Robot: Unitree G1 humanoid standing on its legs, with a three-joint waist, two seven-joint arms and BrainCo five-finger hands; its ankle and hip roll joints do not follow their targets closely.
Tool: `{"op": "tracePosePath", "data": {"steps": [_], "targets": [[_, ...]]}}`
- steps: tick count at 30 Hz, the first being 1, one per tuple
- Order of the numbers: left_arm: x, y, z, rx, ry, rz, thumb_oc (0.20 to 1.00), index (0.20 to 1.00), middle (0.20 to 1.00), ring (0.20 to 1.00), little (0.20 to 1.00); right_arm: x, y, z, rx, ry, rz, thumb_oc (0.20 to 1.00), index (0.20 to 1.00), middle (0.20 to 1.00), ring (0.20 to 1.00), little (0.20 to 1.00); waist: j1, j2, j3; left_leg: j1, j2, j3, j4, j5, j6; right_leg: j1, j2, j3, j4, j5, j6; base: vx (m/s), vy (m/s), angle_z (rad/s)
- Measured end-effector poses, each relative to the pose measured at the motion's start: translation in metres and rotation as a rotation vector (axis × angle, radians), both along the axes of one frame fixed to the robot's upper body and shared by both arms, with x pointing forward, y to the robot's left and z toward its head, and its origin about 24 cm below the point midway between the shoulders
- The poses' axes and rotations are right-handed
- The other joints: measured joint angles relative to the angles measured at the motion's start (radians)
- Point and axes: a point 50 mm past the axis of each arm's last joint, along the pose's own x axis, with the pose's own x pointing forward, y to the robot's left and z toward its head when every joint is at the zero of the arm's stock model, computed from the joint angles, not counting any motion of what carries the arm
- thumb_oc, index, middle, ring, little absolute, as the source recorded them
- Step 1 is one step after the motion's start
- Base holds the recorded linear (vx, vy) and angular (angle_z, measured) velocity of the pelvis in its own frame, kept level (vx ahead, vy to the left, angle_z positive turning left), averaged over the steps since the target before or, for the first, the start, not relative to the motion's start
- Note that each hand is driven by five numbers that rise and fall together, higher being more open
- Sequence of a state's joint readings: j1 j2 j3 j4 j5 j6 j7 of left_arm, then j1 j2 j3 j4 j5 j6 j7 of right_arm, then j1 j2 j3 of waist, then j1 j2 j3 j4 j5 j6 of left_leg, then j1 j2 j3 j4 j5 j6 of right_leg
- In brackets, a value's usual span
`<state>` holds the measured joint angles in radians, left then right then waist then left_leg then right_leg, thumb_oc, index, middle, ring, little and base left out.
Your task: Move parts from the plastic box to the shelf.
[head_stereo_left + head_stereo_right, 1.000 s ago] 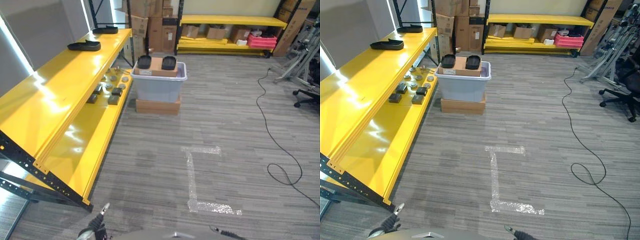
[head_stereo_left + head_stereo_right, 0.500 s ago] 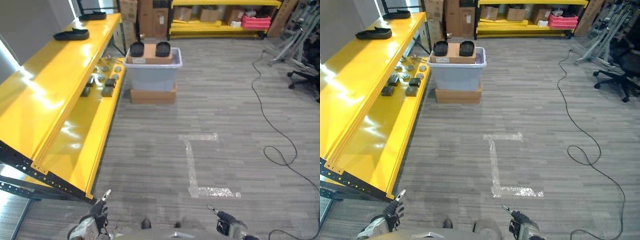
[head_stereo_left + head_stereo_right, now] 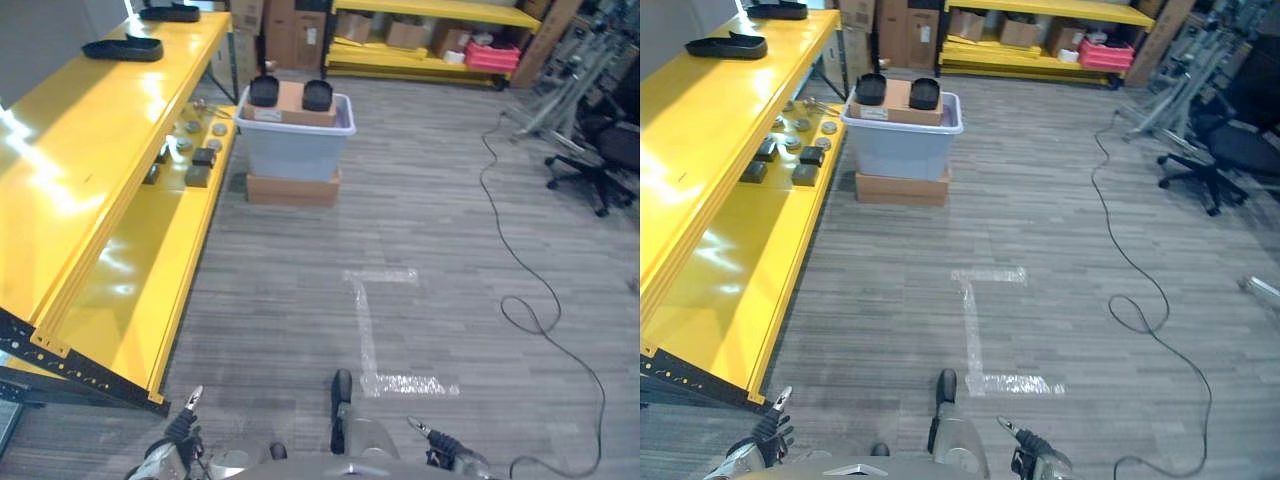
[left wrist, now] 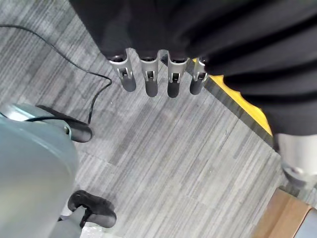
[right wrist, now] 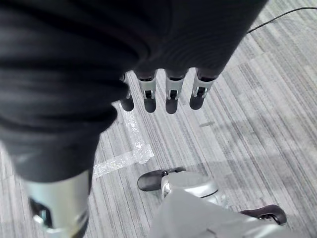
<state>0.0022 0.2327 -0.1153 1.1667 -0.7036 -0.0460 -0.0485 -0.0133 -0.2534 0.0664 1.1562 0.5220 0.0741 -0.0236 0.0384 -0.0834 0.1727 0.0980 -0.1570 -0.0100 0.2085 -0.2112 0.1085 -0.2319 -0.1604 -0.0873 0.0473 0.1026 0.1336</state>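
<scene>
Left eye view: plastic box (image 3: 296,150) on cardboard carton (image 3: 292,189), beside yellow shelf (image 3: 110,190).

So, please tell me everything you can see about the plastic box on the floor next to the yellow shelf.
The plastic box is a pale grey-blue tub with a lighter rim, rectangular and upright. It stands on a flat brown cardboard box on the grey floor, close beside the yellow shelf but apart from it. A brown carton lies across its open top, with two black round parts resting at the carton's ends. No robot hand touches it.
</scene>
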Motion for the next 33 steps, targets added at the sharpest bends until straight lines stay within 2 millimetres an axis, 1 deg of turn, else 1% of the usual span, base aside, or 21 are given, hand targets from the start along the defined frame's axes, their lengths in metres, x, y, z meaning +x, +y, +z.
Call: {"op": "tracePosePath", "data": {"steps": [4,5,7,10,11,12,13,14,16,17,20,22,23,25,26,27,28,29,30,32,33], "targets": [[-0.009,-0.012,-0.005,-0.035,0.02,0.004,1.0,1.0,1.0,1.0,1.0,-0.009,0.001,-0.003,-0.002,0.038,0.02,1.0,1.0,1.0,1.0,1.0,-0.02,0.058,-0.083,0.122,0.115,-0.077,-0.048,-0.049,-0.059,0.112,0.111,-0.007,0.033,0.037,-0.065,0.47,-0.173,0.45],[-0.008,-0.015,-0.005,-0.044,0.016,0.011,1.0,1.0,1.0,1.0,1.0,-0.007,0.0,-0.002,-0.007,0.044,0.035,1.0,1.0,1.0,1.0,1.0,-0.023,0.07,-0.09,0.136,0.135,-0.086,-0.034,-0.04,-0.072,0.125,0.133,-0.011,0.047,0.015,-0.113,0.34,-0.166,0.23],[-0.007,-0.02,-0.006,-0.069,0.01,0.044,1.0,1.0,1.0,1.0,1.0,0.008,-0.003,0.003,-0.022,0.012,0.056,1.0,1.0,1.0,1.0,1.0,-0.02,0.055,-0.111,0.101,0.14,-0.078,0.071,0.026,-0.143,0.155,0.135,-0.013,0.033,-0.024,-0.135,0.28,-0.159,-0.01],[-0.006,-0.025,-0.007,-0.095,0.005,0.08,1.0,1.0,1.0,1.0,1.0,0.016,-0.016,0.009,-0.071,-0.007,0.1,1.0,1.0,1.0,1.0,1.0,-0.005,0.053,-0.123,-0.008,0.149,-0.062,0.31,0.111,-0.167,0.211,0.158,-0.008,-0.008,-0.038,-0.187,0.32,-0.277,-0.1],[-0.008,-0.023,-0.007,-0.101,0.004,0.12,1.0,1.0,1.0,1.0,1.0,0.017,-0.017,0.01,-0.079,-0.01,0.108,1.0,1.0,1.0,1.0,1.0,-0.002,0.047,-0.122,-0.094,0.151,-0.061,0.452,0.171,-0.164,0.22,0.165,-0.01,-0.014,-0.049,-0.206,0.41,-0.27,0.3],[0.019,-0.021,0.001,-0.103,-0.08,0.129,1.0,1.0,1.0,1.0,1.0,0.019,-0.017,0.011,-0.078,-0.025,0.092,1.0,1.0,1.0,1.0,1.0,0.018,0.024,-0.094,-0.4,0.173,-0.021,0.843,0.328,-0.099,0.218,0.173,-0.031,-0.018,-0.083,-0.248,0.37,-0.095,0.32],[0.025,-0.014,0.005,-0.088,-0.098,0.126,1.0,1.0,1.0,1.0,1.0,0.019,-0.011,0.009,-0.061,-0.016,0.09,1.0,1.0,1.0,1.0,1.0,0.028,-0.013,-0.063,-0.472,0.172,0.025,0.845,0.255,-0.071,0.241,0.16,-0.032,-0.027,-0.085,-0.253,0.6,0.058,0.13],[0.013,-0.002,0.003,-0.059,-0.069,0.138,1.0,1.0,1.0,1.0,1.0,0.019,-0.005,0.007,-0.046,-0.014,0.092,1.0,1.0,1.0,1.0,1.0,0.018,-0.046,-0.02,-0.511,0.17,0.08,0.647,0.204,-0.08,0.311,0.162,-0.037,-0.057,-0.102,-0.238,0.71,0.208,-0.24],[0.009,-0.001,0.003,-0.071,-0.067,0.172,1.0,1.0,1.0,1.0,1.0,0.013,-0.012,0.007,-0.068,0.009,0.097,1.0,1.0,1.0,1.0,1.0,0.006,0.009,-0.013,-0.44,0.126,0.122,0.005,0.218,-0.139,0.401,0.212,-0.029,-0.122,-0.126,-0.213,0.77,0.243,-0.21],[0.016,-0.005,0.004,-0.083,-0.084,0.17,1.0,1.0,1.0,1.0,1.0,0.017,-0.021,0.01,-0.092,0.001,0.099,1.0,1.0,1.0,1.0,1.0,0.006,0.047,0.002,-0.43,0.092,0.119,-0.188,0.255,-0.166,0.423,0.235,-0.028,-0.128,-0.131,-0.206,0.7,0.18,-0.17],[0.008,0.0,0.002,-0.076,-0.067,0.191,1.0,1.0,1.0,1.0,1.0,0.03,-0.018,0.017,-0.099,-0.058,0.177,1.0,1.0,1.0,1.0,1.0,0.032,0.073,0.027,-0.481,0.069,0.122,-0.229,0.296,-0.2,0.498,0.24,0.007,-0.118,-0.203,-0.203,0.59,0.164,-0.19],[-0.004,0.003,0.0,-0.077,-0.049,0.23,1.0,1.0,1.0,1.0,1.0,0.041,-0.017,0.024,-0.102,-0.113,0.202,1.0,1.0,1.0,1.0,1.0,0.052,0.082,0.038,-0.51,0.072,0.123,-0.13,0.296,-0.182,0.551,0.23,0.034,-0.11,-0.24,-0.197,0.5,0.143,-0.66],[-0.021,0.007,-0.002,-0.072,-0.023,0.281,1.0,1.0,1.0,1.0,1.0,0.055,-0.013,0.029,-0.098,-0.149,0.232,1.0,1.0,1.0,1.0,1.0,0.083,0.084,0.036,-0.495,0.09,0.117,-0.034,0.28,-0.145,0.586,0.219,0.079,-0.057,-0.282,-0.176,0.53,0.145,-1.05],[-0.037,0.012,-0.004,-0.061,0.003,0.312,1.0,1.0,1.0,1.0,1.0,0.055,-0.009,0.029,-0.09,-0.163,0.242,1.0,1.0,1.0,1.0,1.0,0.101,0.097,0.003,-0.399,0.119,0.118,0.005,0.194,-0.141,0.602,0.232,0.072,0.02,-0.317,-0.173,0.49,0.159,-0.88],[-0.037,0.02,-0.002,-0.037,-0.001,0.325,1.0,1.0,1.0,1.0,1.0,0.059,-0.002,0.029,-0.073,-0.174,0.242,1.0,1.0,1.0,1.0,1.0,0.108,0.068,-0.022,-0.374,0.098,0.123,0.005,0.21,-0.103,0.622,0.207,0.056,0.051,-0.361,-0.185,0.68,0.369,-0.49],[-0.029,0.028,0.001,-0.018,-0.028,0.342,1.0,1.0,1.0,1.0,1.0,0.054,0.009,0.022,-0.036,-0.156,0.224,1.0,1.0,1.0,1.0,1.0,0.121,-0.001,-0.041,-0.341,0.066,0.157,0.018,0.223,-0.077,0.594,0.153,0.016,0.173,-0.384,-0.154,0.52,0.336,-0.36],[-0.018,0.027,0.003,-0.018,-0.05,0.329,1.0,1.0,1.0,1.0,1.0,0.052,0.017,0.02,-0.016,-0.151,0.223,1.0,1.0,1.0,1.0,1.0,0.124,-0.011,-0.045,-0.306,0.043,0.186,0.006,0.211,-0.058,0.561,0.13,-0.012,0.293,-0.369,-0.124,0.52,0.367,-0.31],[-0.014,0.019,0.002,-0.026,-0.047,0.286,1.0,1.0,1.0,1.0,1.0,0.05,0.022,0.02,-0.002,-0.165,0.218,1.0,1.0,1.0,1.0,1.0,0.123,-0.002,-0.051,-0.239,0.032,0.177,-0.026,0.237,-0.023,0.45,0.068,-0.053,0.62,-0.346,-0.048,0.25,0.183,-0.18],[-0.011,0.017,0.002,-0.027,-0.053,0.257,1.0,1.0,1.0,1.0,1.0,0.052,0.028,0.02,0.013,-0.18,0.221,1.0,1.0,1.0,1.0,1.0,0.12,0.002,-0.061,-0.213,0.015,0.178,-0.04,0.225,-0.004,0.385,0.037,-0.068,0.761,-0.329,-0.019,0.34,0.188,-0.03],[0.008,0.014,0.007,-0.022,-0.107,0.206,1.0,1.0,1.0,1.0,1.0,0.052,0.039,0.019,0.033,-0.182,0.248,1.0,1.0,1.0,1.0,1.0,0.124,0.019,-0.085,-0.164,-0.012,0.174,-0.096,0.179,-0.017,0.239,0.024,-0.062,0.879,-0.324,-0.009,0.26,0.062,0.07],[0.018,0.012,0.01,-0.019,-0.127,0.183,1.0,1.0,1.0,1.0,1.0,0.064,0.048,0.023,0.048,-0.218,0.276,1.0,1.0,1.0,1.0,1.0,0.107,0.009,-0.077,-0.178,0.003,0.196,-0.067,0.103,-0.136,0.122,0.016,-0.101,0.861,-0.315,-0.068,0.23,-0.072,0.36]]}}
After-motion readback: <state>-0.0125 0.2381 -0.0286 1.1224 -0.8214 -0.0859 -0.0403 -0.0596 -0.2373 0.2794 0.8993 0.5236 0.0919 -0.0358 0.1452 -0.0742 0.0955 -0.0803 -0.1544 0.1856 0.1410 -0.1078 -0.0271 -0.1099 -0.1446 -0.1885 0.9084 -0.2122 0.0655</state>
